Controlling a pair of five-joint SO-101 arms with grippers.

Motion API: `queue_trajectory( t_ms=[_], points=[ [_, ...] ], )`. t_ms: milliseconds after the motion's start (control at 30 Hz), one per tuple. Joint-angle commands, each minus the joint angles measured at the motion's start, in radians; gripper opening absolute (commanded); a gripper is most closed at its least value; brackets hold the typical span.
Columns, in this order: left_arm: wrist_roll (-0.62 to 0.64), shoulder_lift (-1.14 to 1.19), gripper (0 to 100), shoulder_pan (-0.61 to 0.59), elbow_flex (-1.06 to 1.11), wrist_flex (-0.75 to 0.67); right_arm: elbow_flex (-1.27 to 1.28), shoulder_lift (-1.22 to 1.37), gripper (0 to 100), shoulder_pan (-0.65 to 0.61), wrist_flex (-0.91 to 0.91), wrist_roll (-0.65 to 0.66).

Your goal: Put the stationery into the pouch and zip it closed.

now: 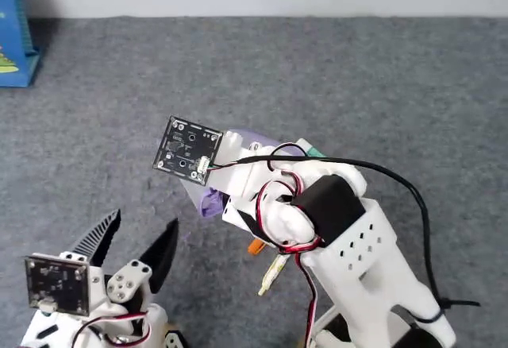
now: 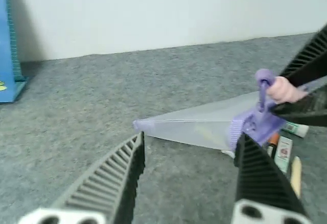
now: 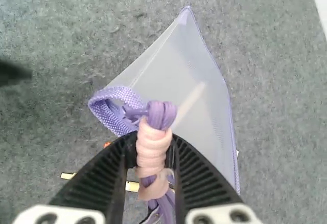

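A translucent lilac pouch (image 3: 186,78) with a purple zip band (image 3: 110,109) lies on the grey carpet, its zip end raised. My right gripper (image 3: 152,143) is shut on the pink and purple zip pull (image 3: 154,132). From the left wrist view the pouch (image 2: 199,124) stretches towards that pull (image 2: 281,90). A thin pale stick (image 3: 192,96) shows through the pouch wall. Loose stationery (image 2: 284,151) lies beside the zip end, with an orange piece (image 1: 255,245) and a yellow pencil (image 1: 274,273) under the right arm. My left gripper (image 1: 146,219) stands open near the front left, apart from the pouch (image 1: 209,199).
A blue box (image 1: 14,40) stands at the far left against the white wall. Grey carpet (image 1: 381,86) covers the table around the pouch. The right arm's body (image 1: 349,237) covers the front right.
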Motion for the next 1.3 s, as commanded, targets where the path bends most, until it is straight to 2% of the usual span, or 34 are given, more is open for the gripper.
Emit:
queue_trajectory(
  t_ms=[0, 133, 433, 667, 1000, 1267],
  points=[
    [0.044, -0.005, 31, 0.074, -0.007, -0.018, -0.006, -0.036, 0.9, -0.01, -0.019, -0.017],
    [0.06, 0.089, 31, 0.123, 0.076, -0.069, -0.008, -0.038, 0.9, -0.048, -0.018, -0.041],
    [0.084, 0.288, 31, 0.123, 0.021, -0.077, -0.011, -0.038, 0.9, -0.068, -0.012, -0.06],
    [0.081, 0.299, 31, -0.015, 0.035, -0.11, -0.005, -0.088, 0.9, -0.068, -0.005, -0.06],
    [0.083, 0.301, 31, -0.014, 0.093, -0.178, 0.034, -0.125, 0.9, -0.073, 0.002, -0.06],
    [0.083, 0.301, 31, -0.014, 0.094, -0.176, 0.064, -0.125, 0.9, -0.145, -0.004, -0.061]
  ],
)
